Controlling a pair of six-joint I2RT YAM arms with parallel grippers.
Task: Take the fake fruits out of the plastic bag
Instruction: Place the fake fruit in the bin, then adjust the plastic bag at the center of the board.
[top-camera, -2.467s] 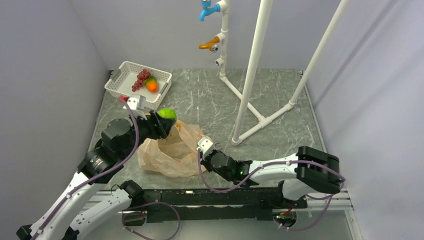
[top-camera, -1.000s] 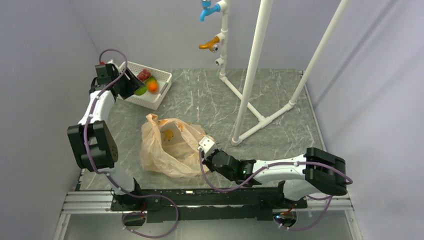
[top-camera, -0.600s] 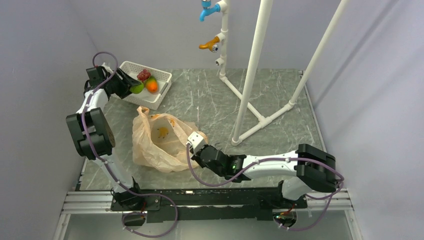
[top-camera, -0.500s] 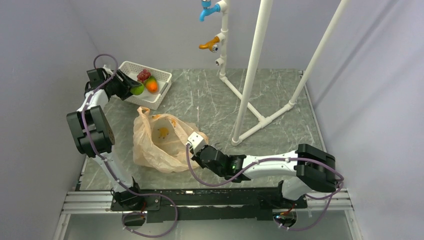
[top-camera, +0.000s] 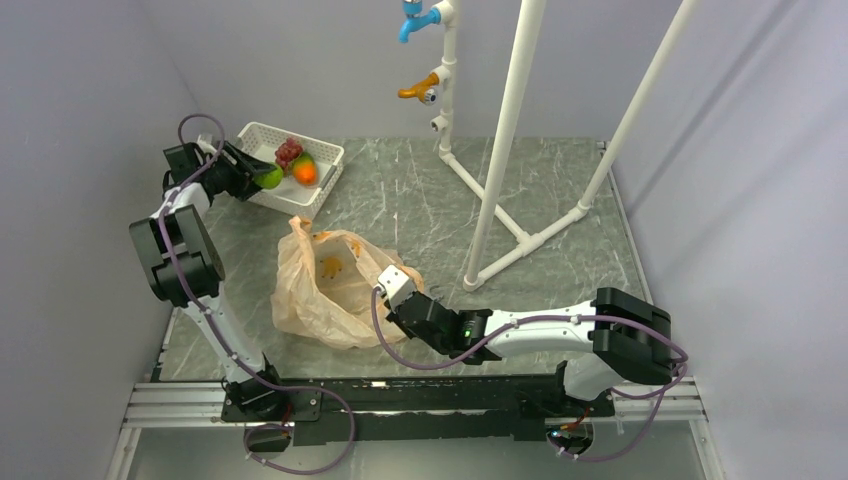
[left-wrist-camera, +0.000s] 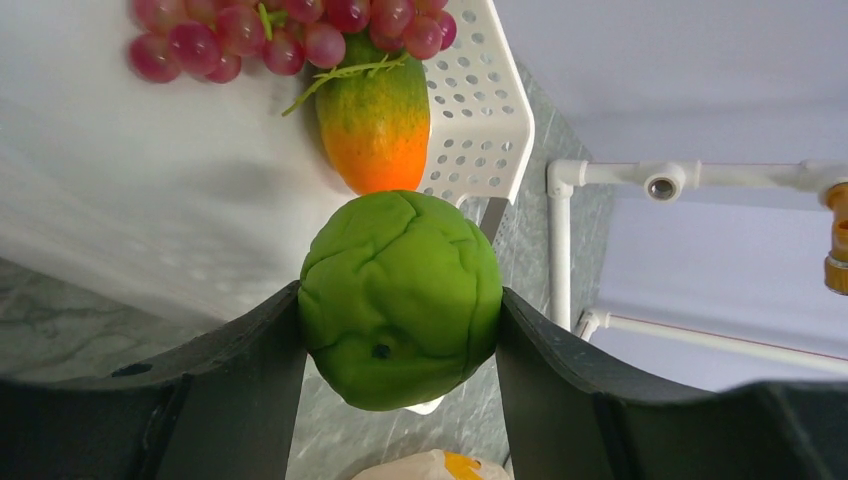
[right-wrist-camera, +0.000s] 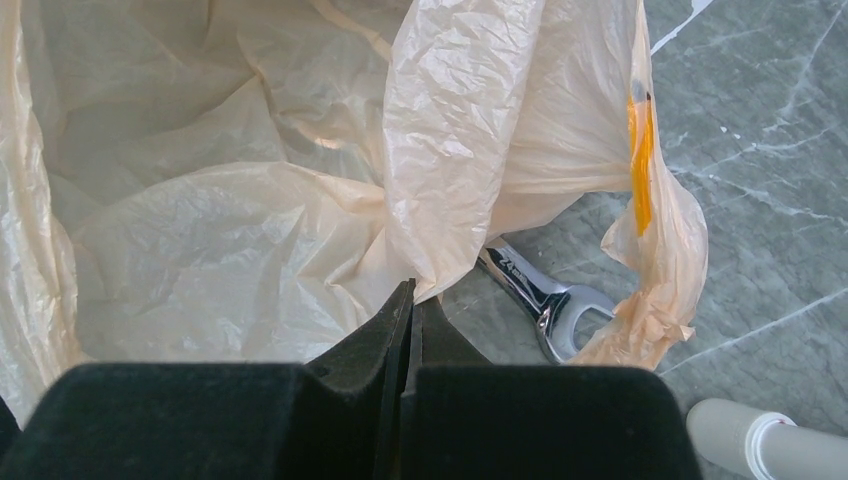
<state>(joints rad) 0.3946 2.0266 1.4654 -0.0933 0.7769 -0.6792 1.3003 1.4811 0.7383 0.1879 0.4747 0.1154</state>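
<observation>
The pale orange plastic bag (top-camera: 325, 290) lies crumpled on the table, its mouth open toward the right wrist camera (right-wrist-camera: 200, 230). No fruit shows inside it. My right gripper (top-camera: 397, 299) is shut on the bag's right edge (right-wrist-camera: 410, 292). My left gripper (top-camera: 252, 178) is shut on a green fruit (top-camera: 268, 178) and holds it at the near-left edge of the white basket (top-camera: 296, 199). In the left wrist view the green fruit (left-wrist-camera: 400, 295) sits between the fingers (left-wrist-camera: 250, 350). A red grape bunch (left-wrist-camera: 290, 30) and an orange-green fruit (left-wrist-camera: 375, 120) lie in the basket (left-wrist-camera: 470, 110).
A chrome wrench (right-wrist-camera: 540, 295) lies on the table partly under the bag's right fold. A white pipe frame (top-camera: 500, 160) with blue and orange taps (top-camera: 418, 88) stands at the back right. Grey walls close in left and right.
My left arm carried the green fruit from above the bag to the basket's edge. The right gripper barely moved, and the bag changed shape slightly.
</observation>
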